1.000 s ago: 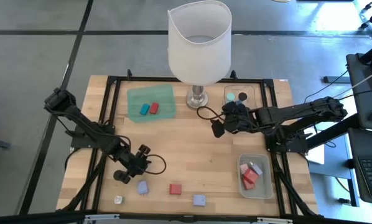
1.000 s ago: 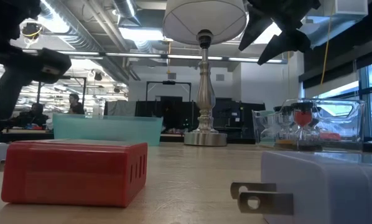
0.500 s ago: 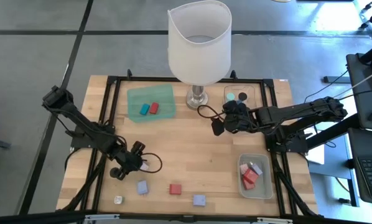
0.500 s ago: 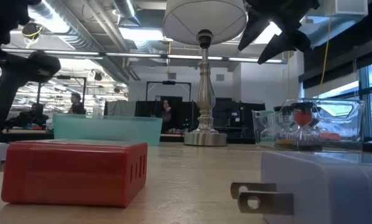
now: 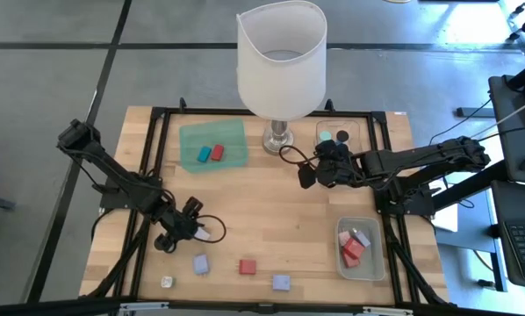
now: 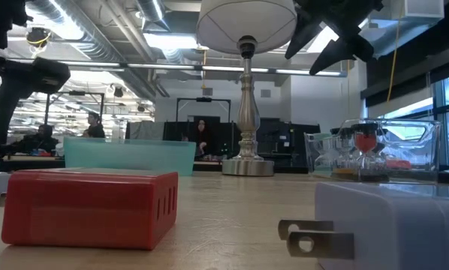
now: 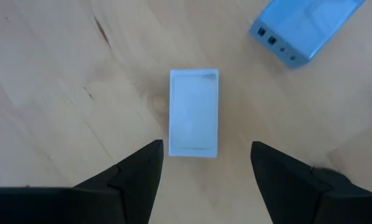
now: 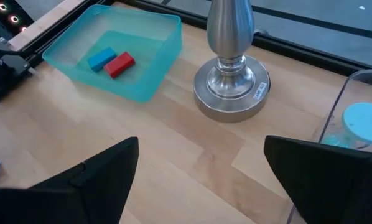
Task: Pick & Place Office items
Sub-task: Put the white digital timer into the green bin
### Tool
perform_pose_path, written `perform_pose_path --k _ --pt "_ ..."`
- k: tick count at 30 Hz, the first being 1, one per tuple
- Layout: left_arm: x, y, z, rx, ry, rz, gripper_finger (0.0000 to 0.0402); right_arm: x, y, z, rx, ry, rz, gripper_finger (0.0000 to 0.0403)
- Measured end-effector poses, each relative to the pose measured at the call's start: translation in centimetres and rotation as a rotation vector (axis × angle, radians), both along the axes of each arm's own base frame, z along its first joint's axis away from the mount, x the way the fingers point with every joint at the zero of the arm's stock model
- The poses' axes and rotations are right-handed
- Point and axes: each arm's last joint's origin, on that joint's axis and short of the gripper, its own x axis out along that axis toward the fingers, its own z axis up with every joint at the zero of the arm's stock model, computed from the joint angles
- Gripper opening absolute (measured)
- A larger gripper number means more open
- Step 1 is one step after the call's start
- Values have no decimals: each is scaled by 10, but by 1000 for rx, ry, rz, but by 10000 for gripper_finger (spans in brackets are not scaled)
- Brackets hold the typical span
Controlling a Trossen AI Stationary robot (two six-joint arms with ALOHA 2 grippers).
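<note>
A white block (image 7: 194, 112) lies flat on the wooden table. My left gripper (image 7: 206, 155) stands open above its near end and touches nothing; in the high view the gripper (image 5: 190, 226) is at the table's near left, with the block (image 5: 210, 234) beside it. A lavender-blue block (image 7: 304, 28) lies a little beyond. More items lie along the near edge: a lavender block (image 5: 200, 262), a red one (image 5: 248, 266), another lavender one (image 5: 281, 282) and a small white one (image 5: 167, 282). My right gripper (image 5: 315, 172) hangs open and empty in the air by the lamp's base (image 8: 231, 81).
A big white-shaded lamp (image 5: 281, 61) stands at the far middle. Left of it a teal tray (image 5: 232, 158) holds a blue and a red block. A small clear container (image 5: 350, 143) holds a teal and a dark cylinder. A clear tray (image 5: 376, 263) at the near right holds several blocks.
My left gripper has drawn back toward the table's left edge and risen a little. The white block, hidden under it a second ago, now lies bare on the table beside the fingers. My right gripper has stayed in place.
</note>
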Motion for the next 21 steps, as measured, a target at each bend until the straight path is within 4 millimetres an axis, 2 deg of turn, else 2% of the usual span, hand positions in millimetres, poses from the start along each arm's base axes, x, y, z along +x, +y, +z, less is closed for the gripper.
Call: perform_pose_path --k 8,21 --pt "11 1 11 -12 1 35 240 0 0 0 -6 5 6 351" --pt "35 -11 -1 -95 7 84 240 0 0 0 -62 63 77 351"
